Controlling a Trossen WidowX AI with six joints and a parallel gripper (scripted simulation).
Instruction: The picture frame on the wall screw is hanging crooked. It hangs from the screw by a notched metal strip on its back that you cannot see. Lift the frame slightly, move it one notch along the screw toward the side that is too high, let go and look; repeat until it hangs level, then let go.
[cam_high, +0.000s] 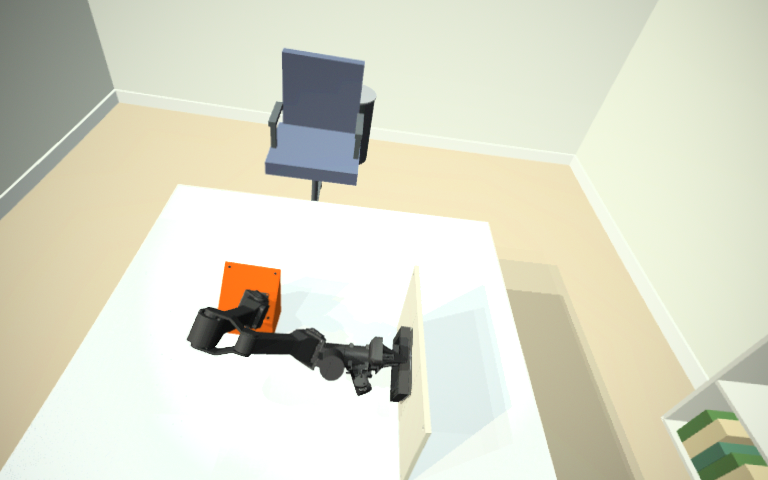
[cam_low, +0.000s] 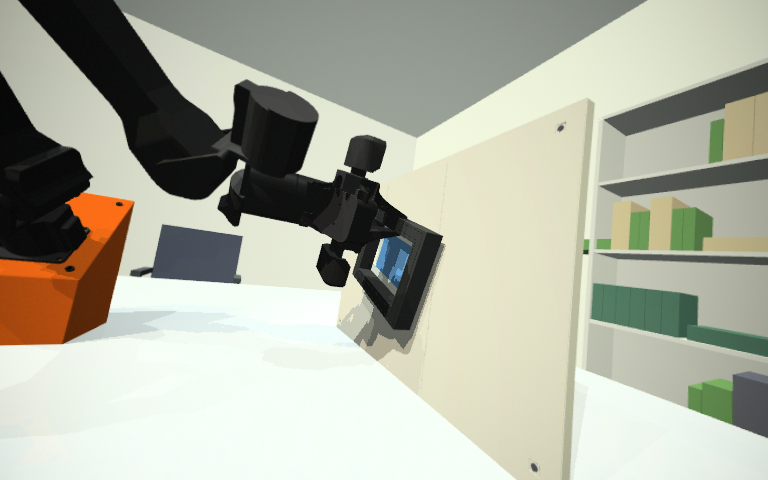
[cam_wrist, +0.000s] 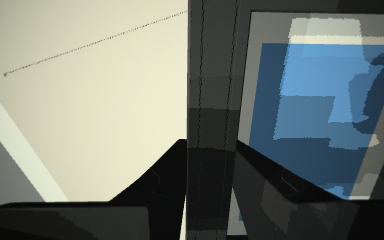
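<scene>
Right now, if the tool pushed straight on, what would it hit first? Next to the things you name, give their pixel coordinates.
Probably the beige board (cam_high: 419, 362) (cam_low: 498, 254) (cam_wrist: 100, 110) behind the dark picture frame (cam_high: 400, 367) (cam_low: 417, 277) (cam_wrist: 212, 90) it grips; the remaining gap is unclear.

1. Top view: bright; flat white tabletop (cam_high: 169, 407) (cam_low: 226, 407) beneath gripper (cam_high: 398, 357) (cam_low: 393, 227) (cam_wrist: 211, 145) glares, near washed out.
2. Exterior view: gripper almost black; jagged shadow below it on upright rectangular cream board (cam_high: 411, 418) (cam_low: 498, 254) (cam_wrist: 100, 100).
3. Wrist view: blocky pale patches across flat blue picture (cam_low: 393, 257) (cam_wrist: 300, 160) beside fingertips; edges sharp.
</scene>
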